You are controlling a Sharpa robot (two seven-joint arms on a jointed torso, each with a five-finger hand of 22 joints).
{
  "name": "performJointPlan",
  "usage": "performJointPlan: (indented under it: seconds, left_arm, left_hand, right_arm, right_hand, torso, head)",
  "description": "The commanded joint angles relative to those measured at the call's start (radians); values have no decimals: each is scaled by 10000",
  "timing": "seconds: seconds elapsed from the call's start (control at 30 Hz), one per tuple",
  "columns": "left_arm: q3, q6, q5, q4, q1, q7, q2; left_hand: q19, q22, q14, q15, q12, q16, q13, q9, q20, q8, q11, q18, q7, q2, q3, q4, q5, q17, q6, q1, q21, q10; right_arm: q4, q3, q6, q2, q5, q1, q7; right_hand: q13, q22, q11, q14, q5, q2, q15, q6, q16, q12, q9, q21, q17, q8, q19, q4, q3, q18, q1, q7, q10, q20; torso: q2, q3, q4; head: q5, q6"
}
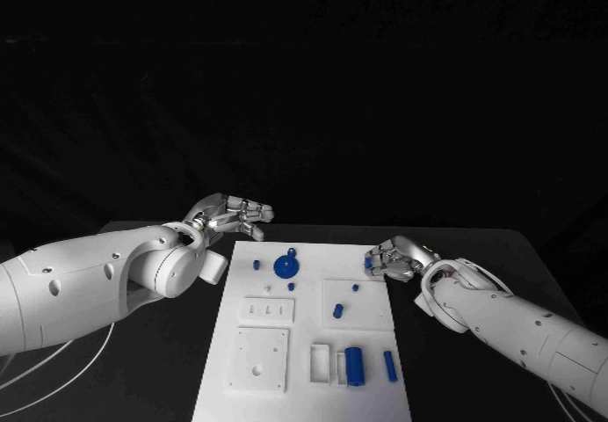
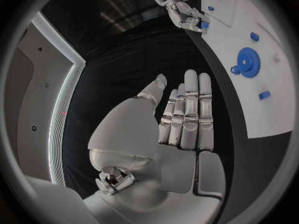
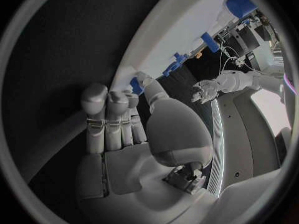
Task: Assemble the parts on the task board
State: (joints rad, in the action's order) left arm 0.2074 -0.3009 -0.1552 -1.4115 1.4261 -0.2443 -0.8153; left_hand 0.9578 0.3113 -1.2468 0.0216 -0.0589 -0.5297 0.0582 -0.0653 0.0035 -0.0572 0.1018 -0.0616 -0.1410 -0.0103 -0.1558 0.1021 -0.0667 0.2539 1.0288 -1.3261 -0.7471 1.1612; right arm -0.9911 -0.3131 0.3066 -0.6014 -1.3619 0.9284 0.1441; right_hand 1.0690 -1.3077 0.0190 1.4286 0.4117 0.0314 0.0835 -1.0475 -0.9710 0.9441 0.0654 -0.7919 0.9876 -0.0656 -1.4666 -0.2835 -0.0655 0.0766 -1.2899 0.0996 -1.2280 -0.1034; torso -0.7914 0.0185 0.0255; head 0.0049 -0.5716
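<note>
Head view shows the white task board (image 1: 304, 352) between both hands, with blue parts (image 1: 355, 366) lying loose on it and a blue gear (image 1: 286, 262) near its far end, so most work looks left. Left hand (image 1: 231, 216) is open and empty, just off the board's far corner. Right hand (image 1: 390, 260) sits at the board's edge. Right wrist view shows what the head view also shows: its fingertips pinch a small blue part (image 3: 136, 85).

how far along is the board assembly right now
Early, by the look of it. On the white board a blue gear looks seated near the far end. The right hand pinches a small blue piece at the board's right edge; the left hand is open, off the board. Several blue pieces remain lying loose.
</note>
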Motion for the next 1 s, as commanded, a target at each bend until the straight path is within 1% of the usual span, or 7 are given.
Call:
performJointPlan:
  seconds: [0.03,0.1,0.3,0.37,0.53,0.73,1.0]
  left_arm:
    - [-7,171,-46,-17,3,-14,11]
    - [-7,174,-46,-15,3,-11,10]
    - [-7,173,-51,-19,4,-1,-2]
    - [-7,174,-59,-20,4,2,-5]
    - [-7,179,-71,-23,4,11,-9]
    - [-7,198,-85,-22,4,21,-9]
    - [-9,313,-215,31,4,112,20]
  left_hand:
    - [-40,-11,3,34,-22,50,14,-8,33,-55,-5,-168,2,26,25,12,-56,-7,-70,-13,-34,-86]
    - [-40,-11,3,34,-22,50,14,-8,33,-55,-5,-168,2,26,25,12,-56,-7,-70,-13,-34,-86]
    - [-40,-11,3,34,-22,50,14,-8,33,-55,-5,-168,2,26,25,12,-56,-7,-70,-13,-34,-86]
    - [-40,-11,3,34,-22,50,14,-8,33,-55,-5,-168,2,26,25,12,-56,-7,-70,-13,-34,-86]
    - [-40,-11,3,34,-22,50,14,-8,33,-55,-5,-168,2,26,25,12,-56,-7,-70,-13,-34,-86]
    - [-51,-14,1,30,-27,44,15,-8,32,-55,-14,-169,6,42,31,15,-56,-10,-58,-32,-52,-57]
    - [-67,-7,10,-16,-35,27,15,-11,-2,-58,-128,-139,45,78,-18,-1,-52,2,-15,-20,-74,354]
  right_arm:
    - [31,17,-69,27,28,-44,-18]
    - [40,18,-74,35,33,-48,-19]
    - [61,19,-86,40,37,-71,-20]
    - [65,20,-82,38,38,-79,-26]
    - [69,20,-39,36,39,-91,-35]
    - [50,20,155,46,99,-103,-22]
    - [-68,20,415,9,219,-108,-164]
  right_hand:
    - [17,-954,-72,-9,-107,-95,-54,-145,-38,67,-1,-42,4,35,-175,-2,-152,40,38,-4,14,60]
    - [32,-959,-73,-4,-342,-136,-50,-348,-44,87,4,-66,9,33,-179,-10,-298,36,16,-22,12,56]
    - [61,-961,-71,2,-618,-158,-46,-733,-57,129,8,-102,25,34,-173,-7,-821,34,127,-64,14,52]
    - [69,-963,-26,1,-746,-222,-23,-984,-58,137,48,-113,29,4,-172,1,-919,29,123,-150,14,40]
    - [76,-964,29,7,-1124,-317,25,-1390,-63,137,85,-128,44,14,-166,1,-1182,-2,124,-251,9,-10]
    - [107,-980,81,43,-1281,-384,81,-1822,-115,179,152,-224,106,16,-190,19,-1362,-55,188,-358,-72,-68]
    - [140,-987,108,77,-1321,-363,101,-1909,-203,211,180,-291,222,18,-213,44,-1448,-73,285,-390,-154,-102]
  torso:
    - [-1,-1,2]
    - [-1,-1,4]
    - [-6,-1,-4]
    - [-5,0,-4]
    - [-1,-9,-3]
    - [-3,-13,-9]
    - [8,-15,-25]
  head:
    - [8,-1]
    - [8,-4]
    - [19,-22]
    - [22,-22]
    - [13,-30]
    - [10,-36]
    - [8,-24]
